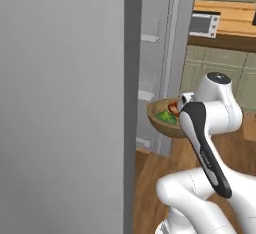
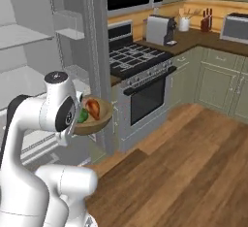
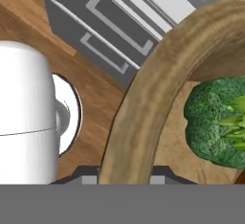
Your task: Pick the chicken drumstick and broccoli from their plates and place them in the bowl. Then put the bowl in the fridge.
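So the gripper was clamped on the near rim of the bowl, holding it up beside the open fridge, broccoli and chicken drumstick sitting inside.

My arm holds the bowl up just beside the fridge, right of its open grey door. Broccoli and the chicken drumstick lie inside it.
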